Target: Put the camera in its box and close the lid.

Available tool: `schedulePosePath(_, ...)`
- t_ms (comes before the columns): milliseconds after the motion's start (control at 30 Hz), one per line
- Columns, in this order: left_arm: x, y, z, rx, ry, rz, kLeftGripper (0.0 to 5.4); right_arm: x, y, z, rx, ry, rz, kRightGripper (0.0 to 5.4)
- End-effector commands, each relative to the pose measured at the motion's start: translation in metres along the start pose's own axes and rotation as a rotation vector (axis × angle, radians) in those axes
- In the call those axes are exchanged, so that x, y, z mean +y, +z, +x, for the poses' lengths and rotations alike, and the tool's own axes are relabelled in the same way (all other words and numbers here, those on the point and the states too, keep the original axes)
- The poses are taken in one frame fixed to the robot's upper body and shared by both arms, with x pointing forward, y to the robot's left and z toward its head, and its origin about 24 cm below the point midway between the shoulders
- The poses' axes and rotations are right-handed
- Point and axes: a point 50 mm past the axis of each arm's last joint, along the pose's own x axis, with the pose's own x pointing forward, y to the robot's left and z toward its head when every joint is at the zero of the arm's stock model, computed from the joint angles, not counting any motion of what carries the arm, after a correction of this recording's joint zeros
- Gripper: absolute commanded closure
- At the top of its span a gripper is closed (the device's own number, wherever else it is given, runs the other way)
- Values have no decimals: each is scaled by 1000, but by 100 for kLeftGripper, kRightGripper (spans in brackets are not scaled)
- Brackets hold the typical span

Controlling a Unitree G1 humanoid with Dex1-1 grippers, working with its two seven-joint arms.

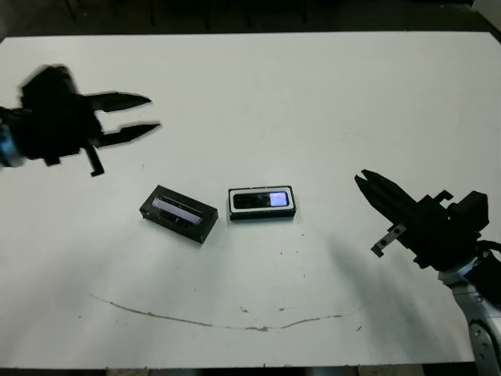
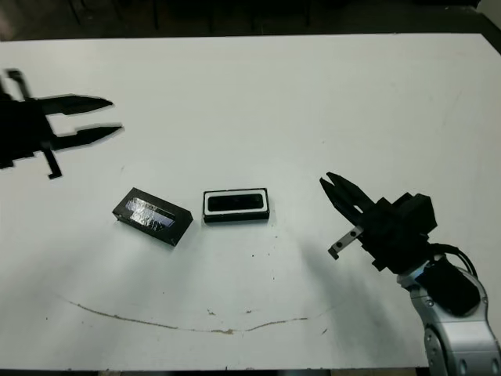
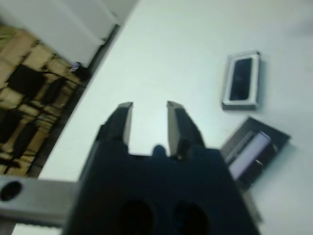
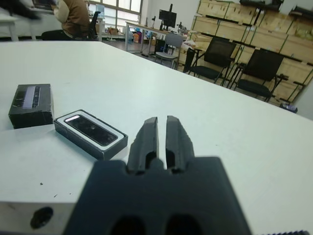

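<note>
Camera (image 1: pixel 262 200) is seated inside the box (image 1: pixel 232 211) near the table's (image 1: pixel 313 94) middle, uncovered; the lid (image 1: pixel 178 212) is laid just beside it. Nothing is held: the left gripper (image 1: pixel 151 113) is parted above the table, the right gripper (image 1: pixel 362 178) nearly closed.

no readable text, labels or numbers

one camera (image 1: pixel 263 200), one box (image 1: pixel 232 208), one lid (image 1: pixel 178 212), seemingly
</note>
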Motion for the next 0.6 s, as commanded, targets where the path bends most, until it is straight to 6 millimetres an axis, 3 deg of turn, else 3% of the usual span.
schedulePosePath(33, -9, -6, 15, 40, -121, -6, 280, -3, -6, -5, 52, -9, 10, 540)
schedulePosePath(267, -22, -6, 29, 146, -322, 53, 154, -6, -9, -6, 71, -20, 18, 540)
schedulePosePath(533, -35, -9, 30, 260, -478, 54, 10, -7, -12, -6, 82, -32, 24, 540)
schedulePosePath(600, -37, -8, 28, 292, -513, 58, 3, -6, -13, -6, 97, -37, 24, 540)
